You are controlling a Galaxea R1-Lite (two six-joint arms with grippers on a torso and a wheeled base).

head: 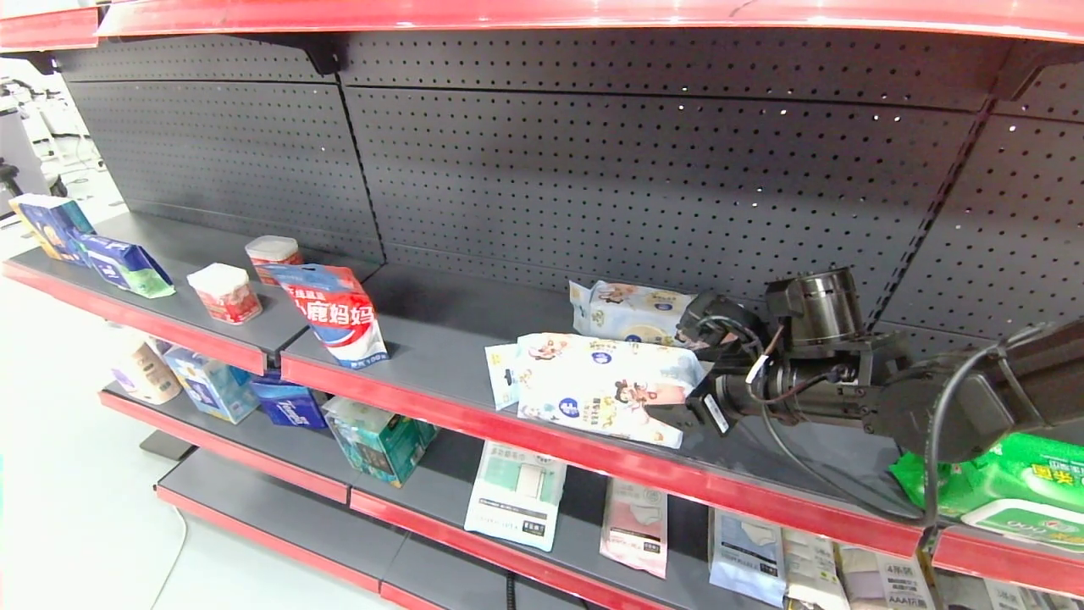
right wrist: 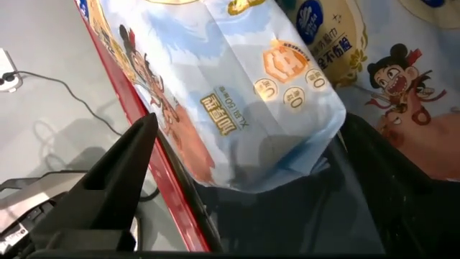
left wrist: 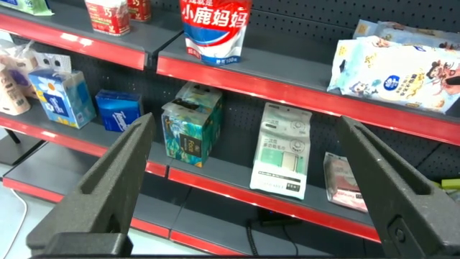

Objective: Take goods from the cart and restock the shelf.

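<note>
We log: wipes pack at shelf lip; right gripper, at its 3 o'clock, gapes unclamped; nudging risks toppling it.

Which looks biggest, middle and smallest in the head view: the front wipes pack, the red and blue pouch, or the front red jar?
1. front wipes pack
2. red and blue pouch
3. front red jar, though it stands farther away.

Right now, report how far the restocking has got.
Done: a red pouch and a wipes pack sit on the upper shelf. In hand: the right end effector, open, straddles the cartoon-printed pack at the shelf's front edge. Left: that shelf has room for more goods; the left end effector is open, holding nothing.
</note>
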